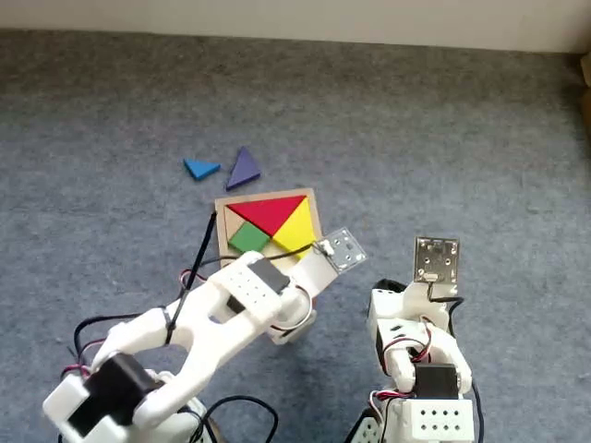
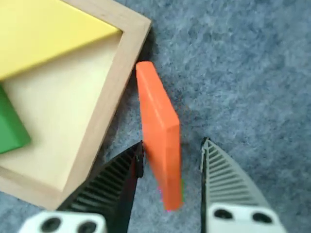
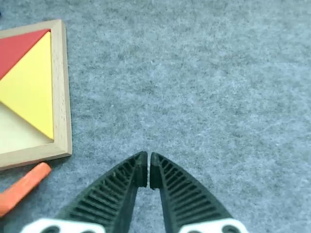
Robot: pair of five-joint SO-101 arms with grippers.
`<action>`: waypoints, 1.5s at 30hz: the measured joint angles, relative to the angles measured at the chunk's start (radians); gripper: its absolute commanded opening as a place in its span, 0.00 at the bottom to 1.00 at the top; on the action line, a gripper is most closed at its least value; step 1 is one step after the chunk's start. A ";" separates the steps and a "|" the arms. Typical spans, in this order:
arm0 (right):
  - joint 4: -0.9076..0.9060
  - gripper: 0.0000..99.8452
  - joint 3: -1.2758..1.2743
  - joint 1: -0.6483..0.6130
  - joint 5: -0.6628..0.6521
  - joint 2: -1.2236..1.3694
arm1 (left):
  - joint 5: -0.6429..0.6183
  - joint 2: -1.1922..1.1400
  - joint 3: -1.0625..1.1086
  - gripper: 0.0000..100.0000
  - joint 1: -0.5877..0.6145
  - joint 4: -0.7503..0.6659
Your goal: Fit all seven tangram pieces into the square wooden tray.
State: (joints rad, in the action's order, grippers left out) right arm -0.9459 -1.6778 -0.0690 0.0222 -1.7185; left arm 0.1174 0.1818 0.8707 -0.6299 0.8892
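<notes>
The square wooden tray [image 1: 268, 195] holds a red triangle [image 1: 270, 212], a yellow triangle [image 1: 295, 231] and a green piece [image 1: 248, 239]. An orange piece [image 2: 158, 131] stands on its edge on the carpet, just outside the tray's rim [image 2: 112, 102] near a corner. My left gripper [image 2: 171, 148] is open around it: the black finger touches one face, and a gap remains at the white finger. A blue triangle [image 1: 200, 168] and a purple triangle [image 1: 244, 170] lie beyond the tray. My right gripper [image 3: 148, 167] is shut on nothing, over bare carpet beside the tray [image 3: 62, 87].
Grey carpet covers the whole work area. The left arm's white body [image 1: 231, 309] reaches over the near side of the tray. The right arm [image 1: 420, 355] sits to the right, with open carpet around it. The orange piece [image 3: 22, 189] also shows at the left edge of the right wrist view.
</notes>
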 measured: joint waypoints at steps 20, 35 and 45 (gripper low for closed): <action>0.000 0.03 0.000 0.000 0.000 0.000 | -0.046 0.037 -0.117 0.23 0.000 0.117; 0.000 0.03 0.000 0.000 0.000 0.000 | -0.051 -0.063 -0.117 0.22 -0.003 0.109; 0.000 0.03 0.000 0.000 0.000 0.000 | -0.052 -0.327 -0.359 0.13 0.012 0.143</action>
State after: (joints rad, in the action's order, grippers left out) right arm -0.9459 -1.6778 -0.0690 0.0222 -1.7185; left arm 0.0652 -0.1450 0.5117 -0.6176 1.0319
